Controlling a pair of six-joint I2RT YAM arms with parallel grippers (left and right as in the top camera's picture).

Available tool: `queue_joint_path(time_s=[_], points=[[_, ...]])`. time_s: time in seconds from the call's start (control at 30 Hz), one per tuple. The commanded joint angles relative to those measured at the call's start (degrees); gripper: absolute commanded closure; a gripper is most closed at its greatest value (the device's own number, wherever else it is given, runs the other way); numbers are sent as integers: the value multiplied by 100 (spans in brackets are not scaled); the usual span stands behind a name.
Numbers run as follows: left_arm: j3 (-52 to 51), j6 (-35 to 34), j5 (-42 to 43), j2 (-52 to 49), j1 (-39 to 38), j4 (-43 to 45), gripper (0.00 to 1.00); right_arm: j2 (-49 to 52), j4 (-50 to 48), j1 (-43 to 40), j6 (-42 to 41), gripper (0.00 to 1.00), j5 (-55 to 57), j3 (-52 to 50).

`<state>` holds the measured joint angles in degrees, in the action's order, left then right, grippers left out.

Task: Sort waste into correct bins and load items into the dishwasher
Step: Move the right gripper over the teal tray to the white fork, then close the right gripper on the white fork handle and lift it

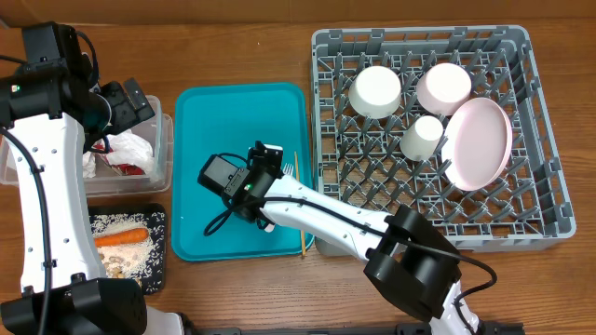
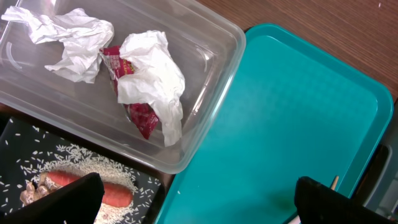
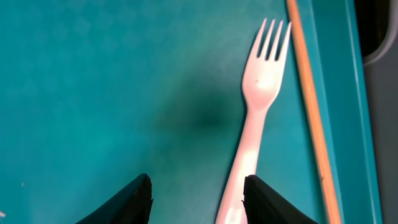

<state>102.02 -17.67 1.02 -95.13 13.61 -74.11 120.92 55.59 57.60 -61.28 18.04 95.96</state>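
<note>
Your right jaws are spread and hold nothing, low over the teal serving tray (image 3: 93, 74). The white plastic fork (image 3: 258, 118) lies flat just ahead of them, tines pointing away. Its handle runs back to the inner edge of the finger on the wrist view's right, and the rest of the gap shows bare tray. Just beyond the fork on that side lies the thin wooden chopstick (image 3: 311, 118), roughly parallel to it and close against the tray's raised edge, so there is little room there. Past that edge stands the grey dish rack (image 1: 321, 140), carrying the white bowl (image 1: 375, 90), pink bowl (image 1: 443, 87), small white cup (image 1: 426, 135) and pink plate (image 1: 480, 141).

Your left jaws are also wide apart and empty. Ahead of them the clear tub (image 2: 211, 81) holds a crumpled white napkin (image 2: 155, 68) and the red wrapper (image 2: 140, 115). By one finger, the black tray (image 2: 18, 143) carries the carrot stick (image 2: 112, 190) on loose rice (image 2: 81, 155).
</note>
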Motion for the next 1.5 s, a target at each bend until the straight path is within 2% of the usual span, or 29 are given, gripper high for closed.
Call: queue_joint_path(time_s=[0.0,0.47,0.67,0.93,1.13,1.47], points=[[136,-57,4,74,-7,17,0,9,-46,-144,-153,49,120,-203],[136,-57,4,74,-7,17,0,9,-566,-444,-328,50,-400,-750],[136,-57,4,74,-7,17,0,136,-1078,-444,-328,55,-400,-1080],[136,-57,4,74,-7,17,0,225,-1102,-444,-328,70,-426,-1088],[136,-57,4,74,-7,17,0,225,-1104,-444,-328,77,-490,-1082],[136,-57,4,74,-7,17,0,225,-1115,-444,-328,84,-531,-1073]])
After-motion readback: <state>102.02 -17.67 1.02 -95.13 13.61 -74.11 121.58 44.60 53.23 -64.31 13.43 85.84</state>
